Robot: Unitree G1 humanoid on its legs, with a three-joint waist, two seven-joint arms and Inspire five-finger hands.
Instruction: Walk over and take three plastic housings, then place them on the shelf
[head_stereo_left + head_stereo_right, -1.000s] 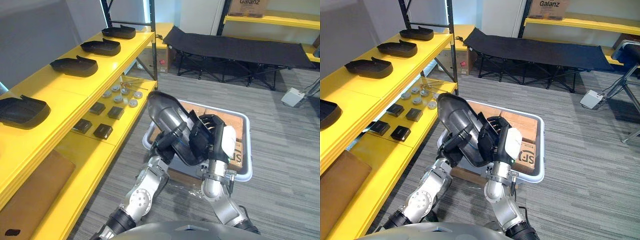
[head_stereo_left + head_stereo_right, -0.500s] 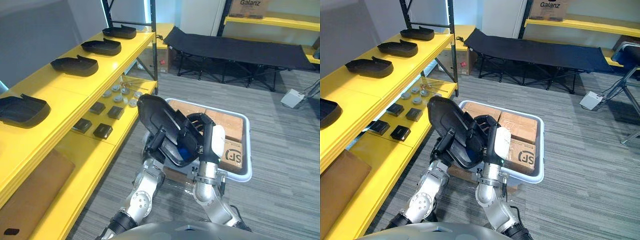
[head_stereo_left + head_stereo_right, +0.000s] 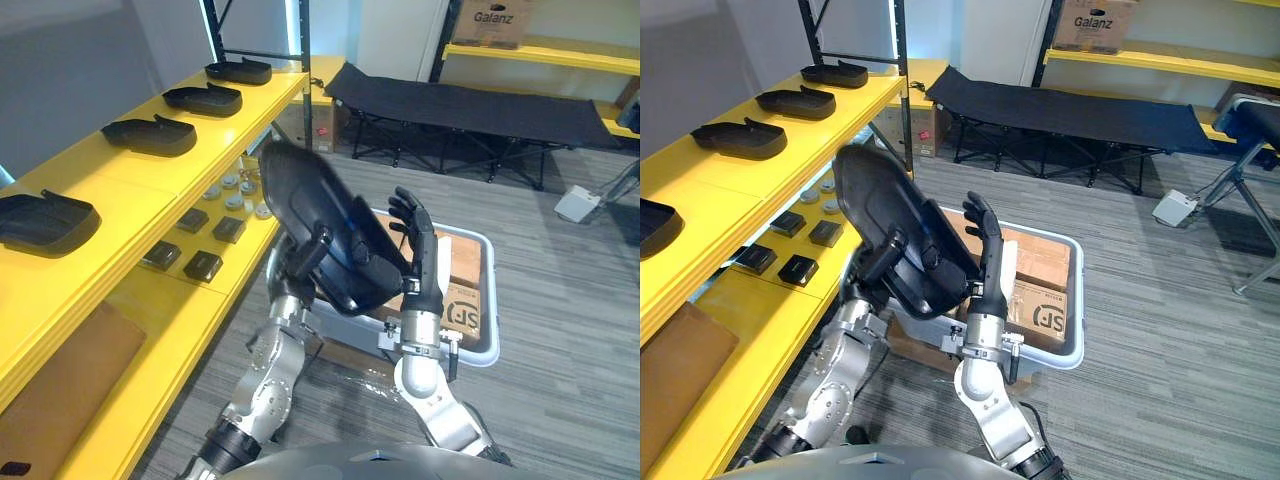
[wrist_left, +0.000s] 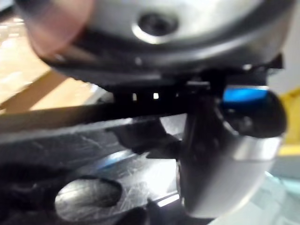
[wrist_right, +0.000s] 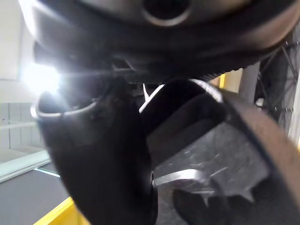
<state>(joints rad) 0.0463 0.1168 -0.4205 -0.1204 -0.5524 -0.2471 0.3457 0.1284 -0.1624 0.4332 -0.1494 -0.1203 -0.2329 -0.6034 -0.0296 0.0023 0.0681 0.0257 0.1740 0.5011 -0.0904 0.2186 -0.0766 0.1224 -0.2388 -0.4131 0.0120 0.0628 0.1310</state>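
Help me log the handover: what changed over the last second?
The right hand let go of the plastic housing and stands open beside it; the left hand, still gripping, lifted it toward the yellow shelf. The shelved housings stayed put.

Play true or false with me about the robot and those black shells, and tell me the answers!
1. The left hand grips a black housing. True.
2. The right hand is curled into a fist. False: its fingers are straight.
3. Other housings lie on the yellow shelf. True.
4. The white bin is empty. False: it holds cardboard boxes.
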